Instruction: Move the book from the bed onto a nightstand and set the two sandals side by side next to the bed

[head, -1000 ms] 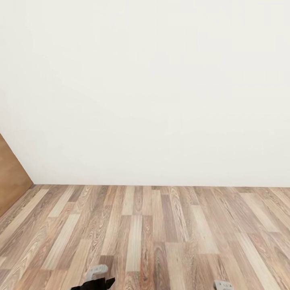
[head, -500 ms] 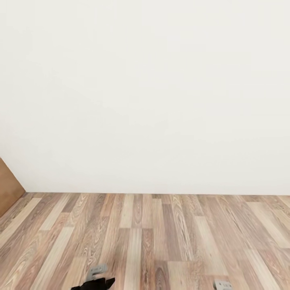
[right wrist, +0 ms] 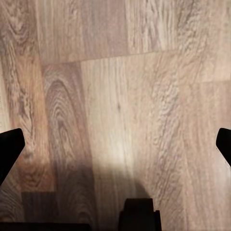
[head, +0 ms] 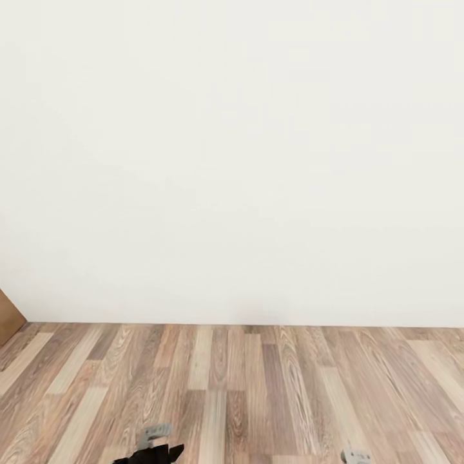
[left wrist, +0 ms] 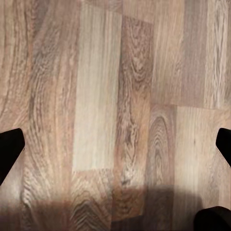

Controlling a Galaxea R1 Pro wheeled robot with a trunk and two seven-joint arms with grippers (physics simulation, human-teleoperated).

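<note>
You are in transit: the head view faces a bare white wall [head: 232,154] with the wood-plank floor [head: 258,393] running up to it, and none of the task's things, the book, the bed, a nightstand or the sandals, can be placed from here, so I cannot tell you where they lie. A sliver of brown wooden panel [head: 9,317] sits at about 9 o'clock at the wall's foot; what it belongs to is unclear. Your left gripper [left wrist: 115,144] looks straight down at the planks with its dark fingertips spread wide to the edges of the wrist view, released and holding nothing; the right gripper [right wrist: 115,147] is the same, spread apart and bare over the floor. I'd judge the step in hand as searching for the bed, with no part of the task visibly done. The next move calls for turning the base until furniture comes into sight, arms kept tucked low meanwhile.
</note>
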